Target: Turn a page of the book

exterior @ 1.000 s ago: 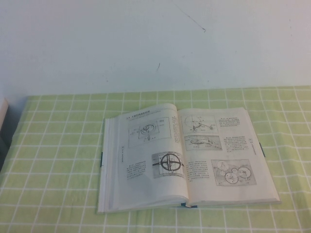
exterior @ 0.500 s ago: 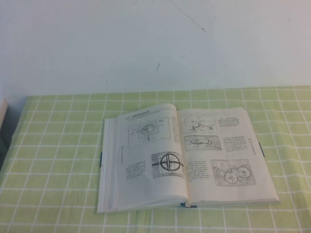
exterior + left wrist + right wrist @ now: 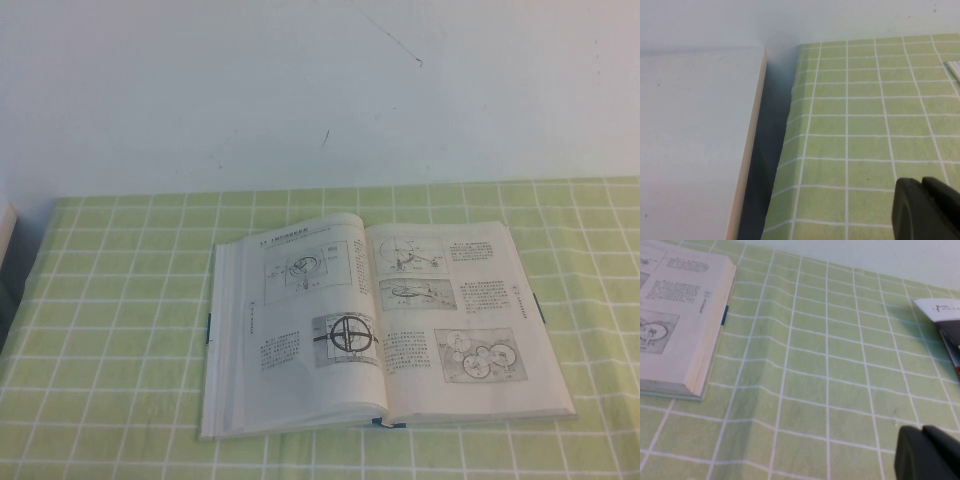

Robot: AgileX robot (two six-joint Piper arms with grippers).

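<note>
The book (image 3: 380, 320) lies open and flat in the middle of the green checked tablecloth, its dark cover edge showing at the bottom of the spine. The right-hand page (image 3: 455, 300) shows gear and machine drawings with text. The left-hand page carries a round globe-like figure. Neither arm shows in the high view. My left gripper (image 3: 923, 181) is shut and empty above the cloth off the book's left side; a book corner (image 3: 954, 67) shows far off. My right gripper (image 3: 921, 430) is shut and empty above the cloth to the right of the book (image 3: 680, 315).
A white flat board (image 3: 690, 140) stands off the table's left edge, with a dark gap between. A white printed leaflet (image 3: 940, 310) lies on the cloth to the right of the book. A pale wall runs behind the table.
</note>
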